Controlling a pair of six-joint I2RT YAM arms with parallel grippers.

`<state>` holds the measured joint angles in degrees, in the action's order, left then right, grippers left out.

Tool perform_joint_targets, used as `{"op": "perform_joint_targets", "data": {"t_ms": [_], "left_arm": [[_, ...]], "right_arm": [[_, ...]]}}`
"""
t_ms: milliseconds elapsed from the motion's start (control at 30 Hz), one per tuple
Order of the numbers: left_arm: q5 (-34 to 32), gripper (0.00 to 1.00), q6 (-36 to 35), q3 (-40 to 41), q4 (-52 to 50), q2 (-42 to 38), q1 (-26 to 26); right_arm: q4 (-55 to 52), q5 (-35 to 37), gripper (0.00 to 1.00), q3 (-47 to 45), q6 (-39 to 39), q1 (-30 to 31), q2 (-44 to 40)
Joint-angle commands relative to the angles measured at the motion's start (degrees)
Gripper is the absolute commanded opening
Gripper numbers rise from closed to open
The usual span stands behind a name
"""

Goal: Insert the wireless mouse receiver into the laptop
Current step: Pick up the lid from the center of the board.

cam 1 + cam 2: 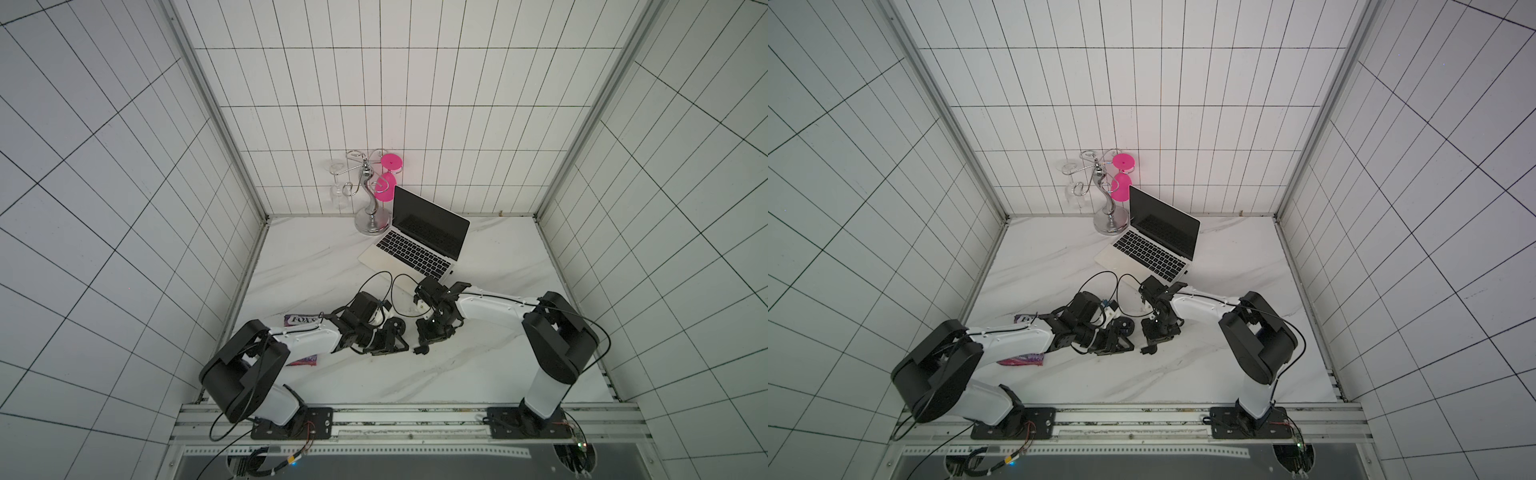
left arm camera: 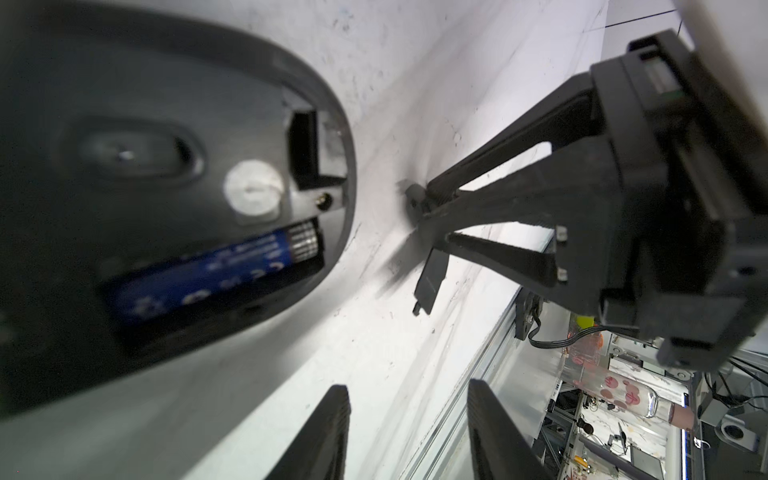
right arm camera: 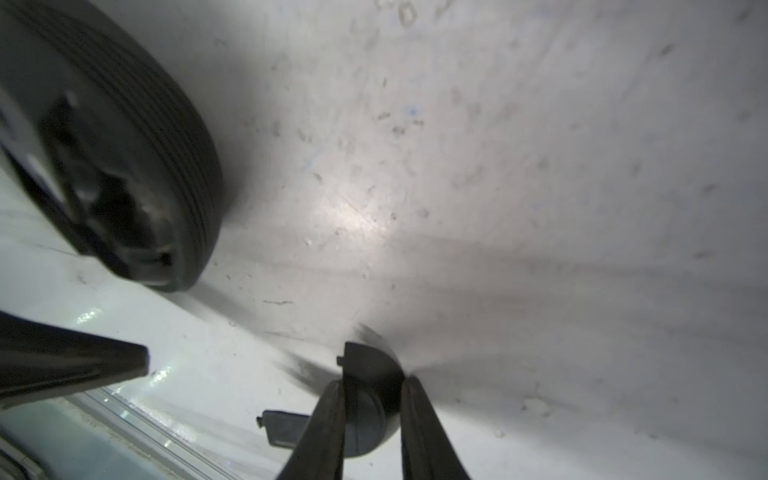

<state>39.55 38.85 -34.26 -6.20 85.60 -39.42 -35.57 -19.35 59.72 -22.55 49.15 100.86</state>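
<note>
While your right gripper (image 3: 374,382) is drawn narrow on the cover (image 3: 370,370), pinching it low at the table (image 3: 540,187), your left gripper (image 2: 408,386) stands open with nothing between its fingers. That makes the left the free hand, and the nearer one. Just beyond its fingertips lies the mouse (image 2: 166,187), belly up, compartment open, the battery (image 2: 199,274) showing. At the rim end of that compartment is a slot, and the dark bit in it looks to be the receiver (image 2: 332,141). It is blurred, so take that as likely rather than sure. Its long side seems to run along the slot, crosswise to the battery, so the coming pick probably calls for a pinch across its short sides and a pull straight out of the belly.

In both top views the mouse sits between the two grippers, close by the left, with the right just across from it. The laptop (image 1: 415,245) stands open well beyond them toward the back wall, one side edge turned toward the right arm.

Only the left wrist view looks into the compartment. The right wrist view catches just the mouse's ribbed flank and the cover between its own fingers. The top views give you the laptop — neither wrist camera sees it — but the receiver is too small to find there.
</note>
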Motion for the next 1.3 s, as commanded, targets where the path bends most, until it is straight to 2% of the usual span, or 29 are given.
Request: {"op": "perform_joint_targets", "data": {"t_ms": [0,400,567,700,767,867,967,1033,1100,1167,1267], "left_arm": [[1.9,0.43,-1.7,-2.1,1.6,2.2,-1.2],[4.3,0.26,-1.9,-4.4,2.5,7.5,-2.1],[5.2,0.22,-2.0,-5.4,2.4,9.4,-2.5],[5.2,0.05,-2.3,-5.5,2.0,8.8,-2.6],[3.9,0.00,-2.6,-5.2,0.6,7.1,-2.6],[0.8,0.00,-3.2,-5.2,-3.2,2.6,-2.4],[-0.4,0.00,-2.3,-4.6,-5.0,-2.8,0.2],[0.5,0.00,-2.7,-4.6,-6.4,-6.2,3.7],[3.0,0.00,-5.2,-5.6,-8.5,-8.9,7.9],[6.3,0.00,-8.6,-7.2,-10.7,-11.6,12.0],[17.0,0.00,-12.5,-10.0,-10.8,-15.1,17.3]], "right_arm": [[1.0,-2.4,0.26,-2.9,-2.5,0.5,1.5],[2.5,-4.3,0.26,-3.8,-2.9,0.5,1.3],[2.7,-4.6,0.26,-3.9,-2.8,0.5,1.3],[2.7,-3.4,0.26,-4.2,-2.8,0.5,-0.4],[2.6,-2.2,0.31,-4.4,-3.1,0.2,-2.7],[0.8,0.4,0.43,-3.8,-3.5,-1.6,-9.2],[-0.7,1.7,0.55,-2.9,-3.0,-5.3,-16.9],[-0.3,-1.4,0.63,-2.7,-1.6,-8.8,-21.1],[0.7,-7.7,0.69,-2.7,0.7,-13.2,-24.3],[3.3,-17.4,0.73,-3.5,2.4,-17.9,-26.6],[7.9,-34.8,0.76,-4.8,3.6,-23.6,-27.6]]}}
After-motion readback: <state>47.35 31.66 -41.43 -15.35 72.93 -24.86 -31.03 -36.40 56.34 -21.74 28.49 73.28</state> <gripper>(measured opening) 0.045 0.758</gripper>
